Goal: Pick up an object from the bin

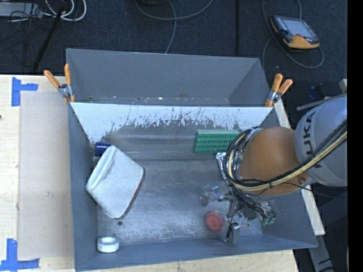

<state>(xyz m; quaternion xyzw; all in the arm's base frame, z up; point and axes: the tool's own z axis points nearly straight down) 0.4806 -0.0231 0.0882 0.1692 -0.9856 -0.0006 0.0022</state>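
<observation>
Gripper is hanging low in the bin. Small red round disc is lying just beside it, opposite the arm. Open or closed: can't tell.

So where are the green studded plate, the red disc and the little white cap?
green studded plate [215,141], camera view, middle of its studded face.
red disc [214,221], camera view, its centre.
little white cap [108,244], camera view, its middle.
</observation>
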